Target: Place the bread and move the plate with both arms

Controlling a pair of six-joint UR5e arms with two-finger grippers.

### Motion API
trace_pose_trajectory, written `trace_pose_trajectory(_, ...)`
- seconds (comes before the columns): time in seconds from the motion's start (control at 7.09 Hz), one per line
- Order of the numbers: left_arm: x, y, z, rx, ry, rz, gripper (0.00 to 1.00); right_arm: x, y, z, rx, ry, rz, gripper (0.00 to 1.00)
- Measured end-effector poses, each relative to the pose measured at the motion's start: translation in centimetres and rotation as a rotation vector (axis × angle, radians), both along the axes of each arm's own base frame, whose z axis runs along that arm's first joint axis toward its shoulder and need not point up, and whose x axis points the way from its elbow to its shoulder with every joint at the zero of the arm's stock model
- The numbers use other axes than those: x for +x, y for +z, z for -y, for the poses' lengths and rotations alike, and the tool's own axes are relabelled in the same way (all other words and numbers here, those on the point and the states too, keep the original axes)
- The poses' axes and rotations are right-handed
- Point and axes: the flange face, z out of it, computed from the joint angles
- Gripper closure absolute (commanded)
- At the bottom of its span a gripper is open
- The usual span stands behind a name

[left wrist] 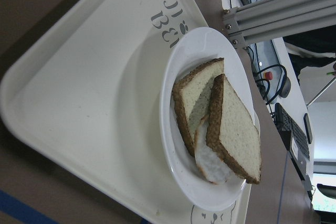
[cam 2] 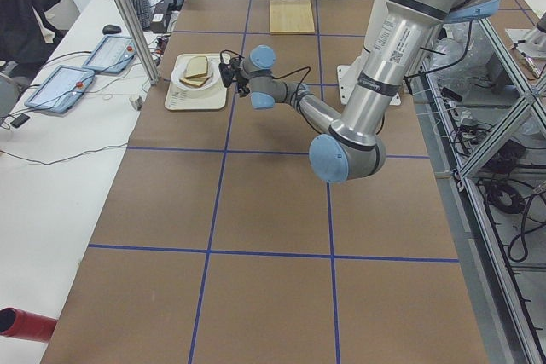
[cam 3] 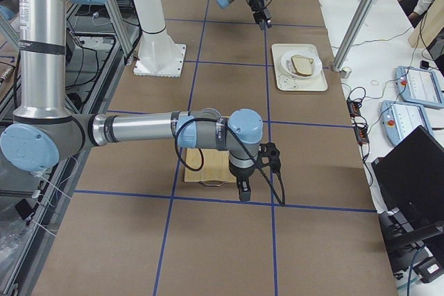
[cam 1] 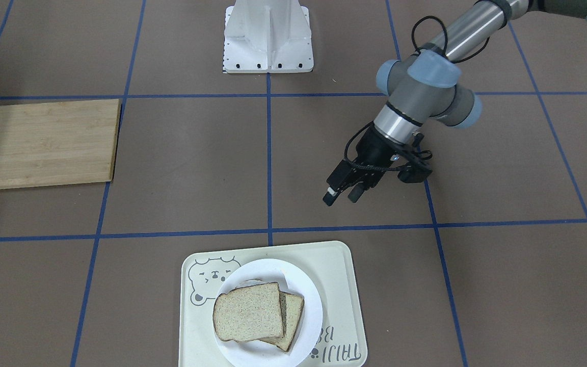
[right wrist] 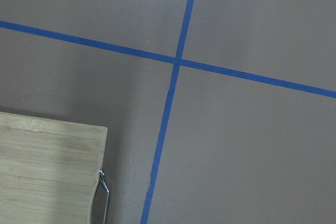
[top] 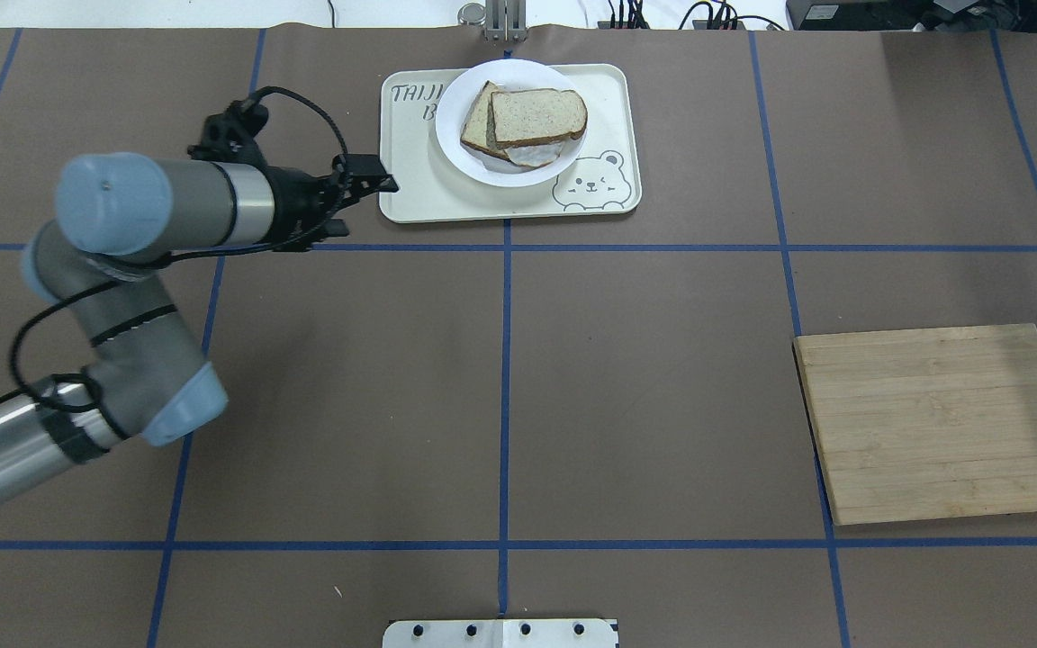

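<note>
Front-facing: our squarish tan, dark-crusted bread slice (cam 1: 248,312) lies uppermost on the round white plate (cam 1: 312,313), near centre. The black left end effector (cam 1: 342,192) hovers beyond, fingers parted, holding nothing. Right side: whether the right end effector (cam 3: 242,192) is parted, we cannot tell. We judge the bread placed; next, both must grasp the plate's rim.

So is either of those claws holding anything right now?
The left gripper is open and empty; the right gripper shows too small to tell.

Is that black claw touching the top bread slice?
Apart. The front-facing view shows bare table between the left gripper and the bread.
</note>
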Motion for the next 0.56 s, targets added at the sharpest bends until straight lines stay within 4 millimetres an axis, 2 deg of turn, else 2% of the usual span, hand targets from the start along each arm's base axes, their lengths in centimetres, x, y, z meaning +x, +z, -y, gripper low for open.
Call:
trace_pose_trajectory(0.14, -4.4, 2.6, -1.4, 0.104, 0.067, 0.164, 0.02, 0.0, 0.1, 0.0, -0.003, 0.001, 0.000, 0.00)
trace_pose_trajectory(0.28, -9.0, 6.6, -2.2, 0.222, 0.146, 0.334, 0.02, 0.0, 0.2, 0.0, -0.005, 0.001, 0.000, 0.00)
trace_pose_trajectory(0.42, -14.6, 10.9, -2.0, 0.320, 0.232, 0.470, 0.02, 0.0, 0.3, -0.1, -0.006, 0.001, 0.000, 0.00)
trace_pose_trajectory(0.56, -21.1, 15.0, -1.0, 0.385, 0.323, 0.571, 0.02, 0.0, 0.4, -0.1, -0.007, 0.001, 0.000, 0.00)
